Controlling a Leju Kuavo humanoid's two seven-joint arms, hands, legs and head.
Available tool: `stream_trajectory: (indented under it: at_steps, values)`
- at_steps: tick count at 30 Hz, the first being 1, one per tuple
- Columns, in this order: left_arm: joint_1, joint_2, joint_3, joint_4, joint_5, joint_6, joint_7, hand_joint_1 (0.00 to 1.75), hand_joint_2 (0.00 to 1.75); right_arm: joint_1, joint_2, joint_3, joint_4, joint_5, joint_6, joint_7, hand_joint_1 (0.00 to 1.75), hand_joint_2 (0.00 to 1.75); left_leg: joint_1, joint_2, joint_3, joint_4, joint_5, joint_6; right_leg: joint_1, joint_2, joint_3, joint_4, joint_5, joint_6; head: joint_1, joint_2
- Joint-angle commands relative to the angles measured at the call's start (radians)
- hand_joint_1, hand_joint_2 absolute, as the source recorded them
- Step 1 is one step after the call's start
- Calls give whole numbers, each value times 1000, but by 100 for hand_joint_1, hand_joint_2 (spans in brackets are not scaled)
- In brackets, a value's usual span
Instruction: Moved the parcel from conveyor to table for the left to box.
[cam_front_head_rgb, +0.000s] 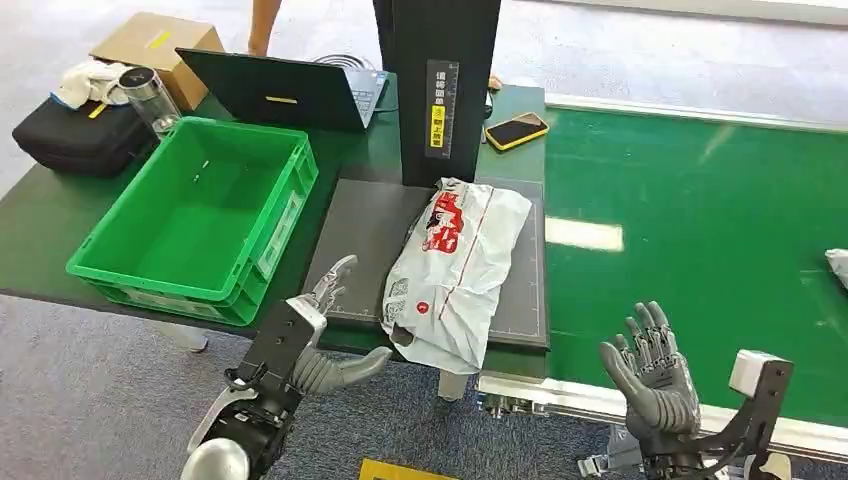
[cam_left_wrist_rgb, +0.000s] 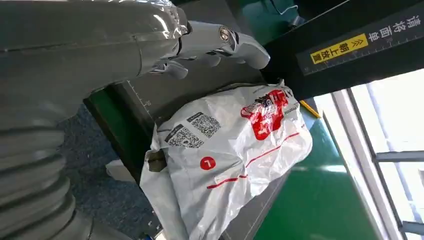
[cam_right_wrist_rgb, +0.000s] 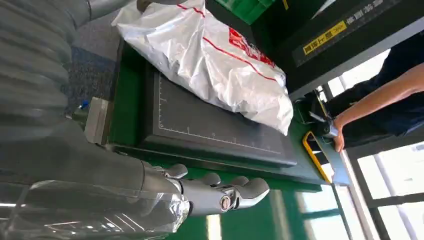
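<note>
The parcel (cam_front_head_rgb: 455, 275), a white plastic mailer with red print, lies on the dark grey mat (cam_front_head_rgb: 365, 235) at the centre of the head view, on the desk (cam_front_head_rgb: 40, 215) in front of the black upright post (cam_front_head_rgb: 445, 80). Its long axis runs from the post down toward the near edge, tilted a little to the lower left, and its near end hangs just over the mat's front edge.

The left hand (cam_front_head_rgb: 320, 335) sits at the lower left of that frame, just beside the parcel's near end and apart from it, fingers spread wide and holding nothing. The parcel lies to the right of this hand and slightly beyond it. The right hand (cam_front_head_rgb: 655, 375) hovers at the lower right over the green conveyor (cam_front_head_rgb: 700, 220), also spread and empty, well apart from the parcel.

So the left hand is clearly the nearer one. The green crate (cam_front_head_rgb: 195, 215) stands at the left of the frame, on the far side of the left hand from the parcel, so boxing it would likely mean a grasp across the parcel's short width and a carry leftward.
</note>
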Motion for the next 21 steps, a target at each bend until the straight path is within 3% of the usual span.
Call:
stream_trajectory:
  at_steps: [1, 13, 21]
  values:
    - [-6, 1, 3, 9, -4, -8, 9, 0, 175, 5, 41, -28, -27, 12, 25, 14, 0, 175, 1, 0, 4, -2, 0, -1, 1, 0, 4, -2, -1, -2, 0, 0]
    - [-80, -41, -186, 244, -90, -54, 35, 0, 175, -67, 20, 42, 75, -4, 47, 26, 0, 175, 1, 1, 6, -4, 1, 0, 1, 1, 6, -5, 1, -2, 0, 0]
    - [-181, -57, -254, 395, -259, 32, 35, 0, 175, -70, 9, 51, 84, -16, 44, 25, 0, 175, 0, -2, 5, -4, 1, -1, 0, -1, 6, -4, 1, -2, 0, 0]
